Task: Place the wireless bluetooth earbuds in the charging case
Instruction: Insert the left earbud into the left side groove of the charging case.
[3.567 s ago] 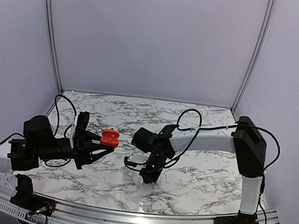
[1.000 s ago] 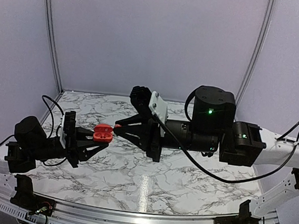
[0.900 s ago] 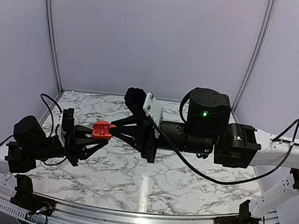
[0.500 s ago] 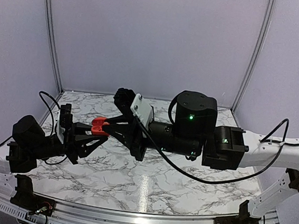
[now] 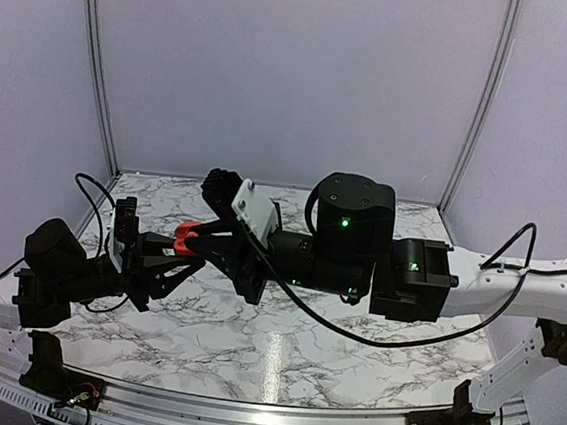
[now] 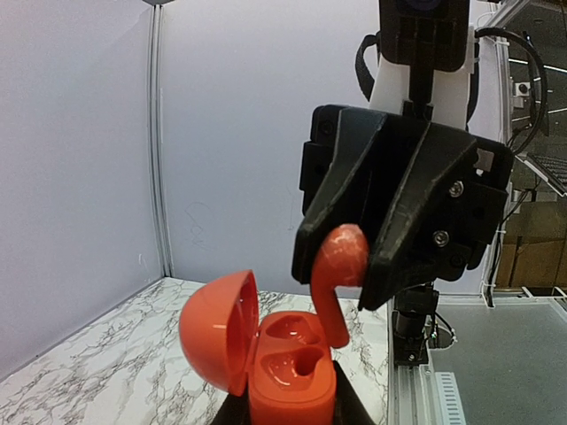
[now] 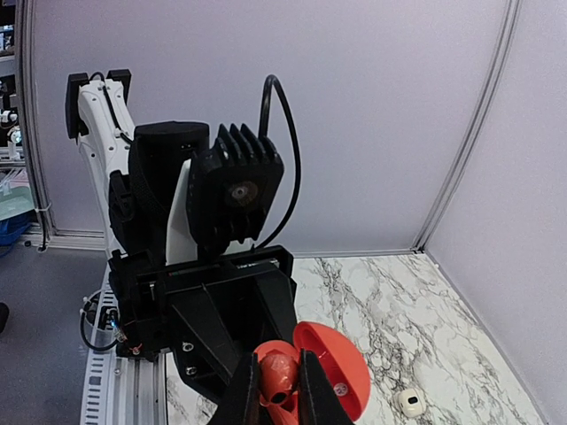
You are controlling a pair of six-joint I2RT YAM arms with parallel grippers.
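My left gripper [image 5: 173, 254] is shut on the base of a red charging case [image 5: 185, 237] and holds it above the table. In the left wrist view the case [image 6: 292, 382] has its round lid [image 6: 217, 329] open to the left, and both sockets are empty. My right gripper [image 5: 204, 237] is shut on a red earbud [image 6: 337, 270]. The earbud's stem points down, its tip just at the far socket. In the right wrist view the earbud [image 7: 280, 370] sits between my fingers [image 7: 244, 390], right over the case [image 7: 341, 367].
A small white object [image 7: 409, 403] lies on the marble table [image 5: 352, 340] beyond the case. The two arms meet over the left half of the table. Light walls with metal corner posts [image 5: 97, 64] enclose the back and sides.
My right arm has lifted off the table and moved left with the earbud until it reached the case. My left gripper has shifted slightly left with the open case.
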